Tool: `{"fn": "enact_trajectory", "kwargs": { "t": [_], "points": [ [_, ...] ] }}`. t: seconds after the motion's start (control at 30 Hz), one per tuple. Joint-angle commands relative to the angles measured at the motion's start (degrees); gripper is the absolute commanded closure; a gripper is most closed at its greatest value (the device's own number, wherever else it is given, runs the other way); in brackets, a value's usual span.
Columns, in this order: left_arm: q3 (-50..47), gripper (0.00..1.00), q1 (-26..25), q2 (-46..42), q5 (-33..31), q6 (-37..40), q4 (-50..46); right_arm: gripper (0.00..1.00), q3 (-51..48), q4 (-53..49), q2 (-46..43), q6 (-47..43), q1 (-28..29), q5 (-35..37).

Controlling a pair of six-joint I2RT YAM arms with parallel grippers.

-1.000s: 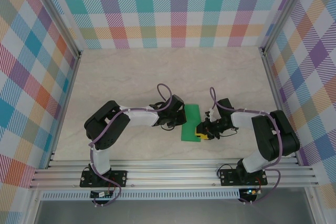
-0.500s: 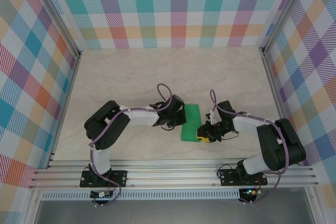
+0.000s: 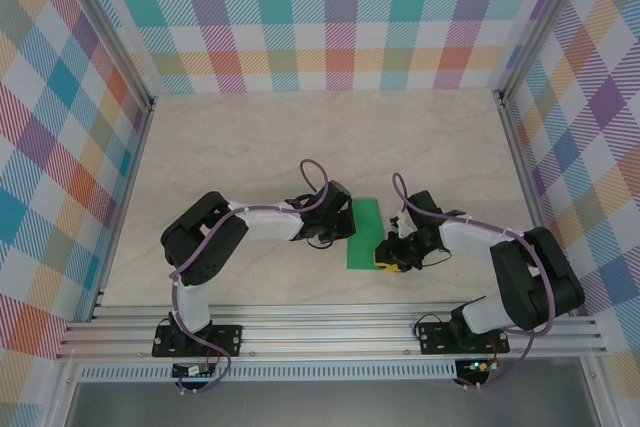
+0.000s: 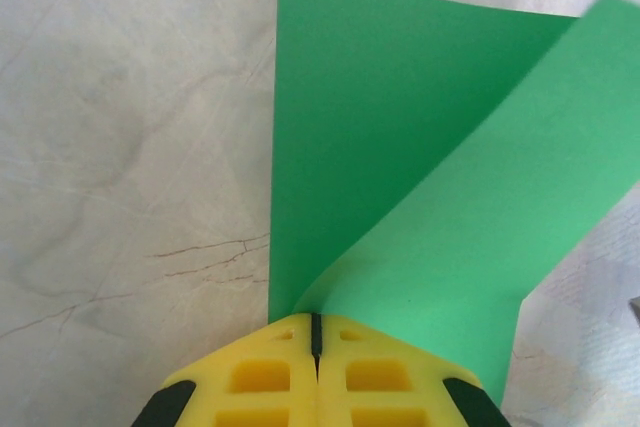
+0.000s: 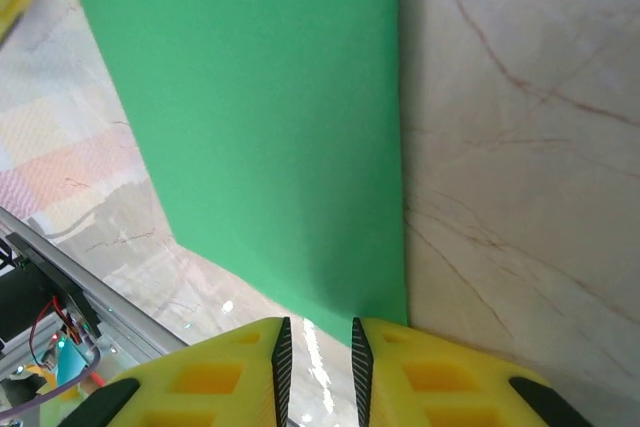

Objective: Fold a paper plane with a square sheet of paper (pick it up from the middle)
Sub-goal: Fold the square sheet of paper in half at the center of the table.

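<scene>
1. The green paper (image 3: 368, 225) lies on the surface (image 3: 250, 147) between the 2 arms. 1 part of it curls up and over the rest.
2. The left pincer (image 4: 315, 347) is clenched on the paper, right where the curl starts.
3. The right pincer (image 5: 318, 345) sits at a corner of the paper with a small gap between its jaws. We see bare surface through the gap, so we think it grips nothing.
4. We think the step in hand is an early fold. To do it well, we should keep the left grip tight and bring the loose edge over until it lines up with the edge below. Then we press along the bend so the crease is straight and sharp.
5. The paper is thin, so we should go slow, or it may slip or wrinkle.
6. Compared with 1 second ago, the right arm's elbow has swung out toward the near edge of the surface. Its pincer has slid a little that way too. The paper and the left arm have barely moved.
</scene>
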Motion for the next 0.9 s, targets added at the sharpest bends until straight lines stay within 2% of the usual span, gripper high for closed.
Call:
{"fn": "enact_trajectory", "kwargs": {
  "t": [0.0, 0.33, 0.43, 0.57, 0.7, 0.87],
  "points": [
    [0.3, 1.00, -1.2, 2.0, 0.6, 1.0, -4.2, 0.75, 4.9, -0.4, -0.9, -1.5, -0.9, 0.1],
    [0.4, 1.00, -1.2, 2.1, 0.7, 1.3, -4.7, 0.77, 14.0, 6.4, 10.2, -5.5, -5.9, -5.3],
    [0.3, 1.00, -1.2, 2.2, 0.6, 1.3, -4.6, 0.77, 14.2, 8.0, 13.9, -6.2, -6.2, -4.4],
    [0.3, 1.00, -1.2, 2.2, 0.6, 1.2, -4.9, 0.77, 13.7, 7.6, 17.5, -7.1, -6.5, 0.2],
    [0.3, 1.00, -1.2, 2.3, 0.5, 1.3, -5.1, 0.77, 12.6, 8.5, 18.0, -7.3, -6.5, -0.5],
    [0.4, 1.00, -1.2, 2.4, 0.5, 1.3, -5.3, 0.76, 14.6, 7.9, 13.5, -7.4, -6.7, -3.4]
  ]
}}
